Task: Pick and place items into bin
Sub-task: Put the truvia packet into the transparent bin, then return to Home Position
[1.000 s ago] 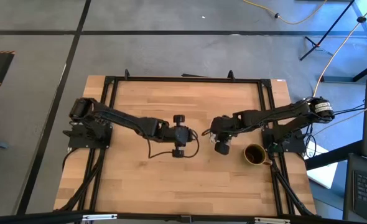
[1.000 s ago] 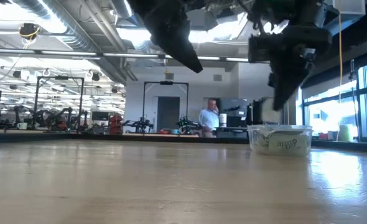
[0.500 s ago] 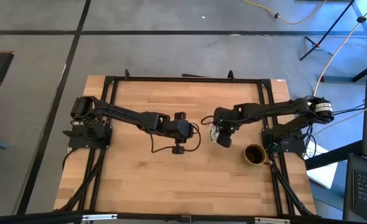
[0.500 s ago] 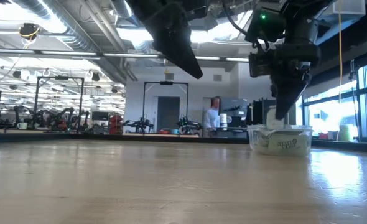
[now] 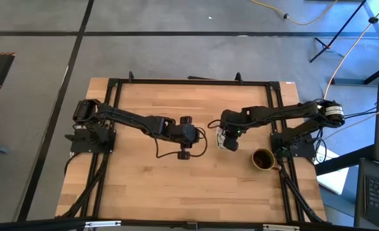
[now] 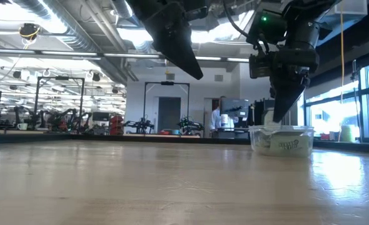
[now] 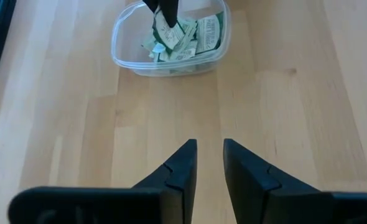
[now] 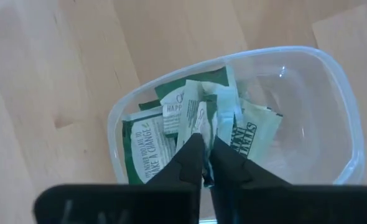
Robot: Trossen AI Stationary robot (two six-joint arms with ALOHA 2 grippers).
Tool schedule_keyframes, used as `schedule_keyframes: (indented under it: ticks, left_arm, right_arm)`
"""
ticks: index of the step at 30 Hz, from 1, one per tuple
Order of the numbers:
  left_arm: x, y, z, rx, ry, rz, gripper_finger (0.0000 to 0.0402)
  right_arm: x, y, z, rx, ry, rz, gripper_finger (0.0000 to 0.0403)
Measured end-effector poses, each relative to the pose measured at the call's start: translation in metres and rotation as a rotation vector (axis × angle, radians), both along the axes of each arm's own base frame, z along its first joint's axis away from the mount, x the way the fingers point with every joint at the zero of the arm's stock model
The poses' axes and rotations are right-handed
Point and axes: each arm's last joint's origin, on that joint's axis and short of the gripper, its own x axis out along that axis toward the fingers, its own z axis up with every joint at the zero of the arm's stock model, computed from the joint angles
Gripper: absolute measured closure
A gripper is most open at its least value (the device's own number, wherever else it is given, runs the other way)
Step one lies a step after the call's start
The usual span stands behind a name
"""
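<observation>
From above, both arms reach toward the middle of the wooden table (image 5: 151, 186). The left gripper (image 5: 184, 137) waits near the centre, and the right gripper (image 5: 229, 142) hangs over the clear bin (image 5: 220, 139), which it mostly covers. A yellow mug (image 5: 263, 159) stands near the bin, on the side of the right arm's base.

From table height, the right gripper (image 6: 278, 115) points down into the bin (image 6: 282, 140), its tips at the rim. Packets (image 6: 288, 145) show through the clear wall. The left gripper (image 6: 186, 59) hangs well above the table.

The left wrist camera shows the left gripper (image 7: 209, 152) with the jaws a little apart and nothing between them. Beyond it, the bin (image 7: 126, 56) stands on the table with green and white packets (image 7: 199, 40) inside.

The right wrist camera looks down into the bin (image 8: 333, 74). The right gripper (image 8: 206, 149) has its jaws closed on a pale packet (image 8: 195, 119), held over the other packets (image 8: 143, 146) lying in the bin.
</observation>
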Motion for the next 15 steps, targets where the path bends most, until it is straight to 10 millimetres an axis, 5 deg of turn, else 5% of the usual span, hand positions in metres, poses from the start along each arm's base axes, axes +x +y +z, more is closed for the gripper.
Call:
schedule_keyframes:
  ticks: [9,15]
  left_arm:
    - [0.0,0.0,0.0,0.0,0.005,0.001,0.0325]
    - [-0.003,0.001,-0.003,0.009,0.042,0.005,0.0332]
  right_arm:
    - [-0.003,-0.004,0.0,-0.138,0.034,-0.097,0.0293]
    - [-0.003,-0.006,0.01,-0.195,0.003,-0.136,0.0277]
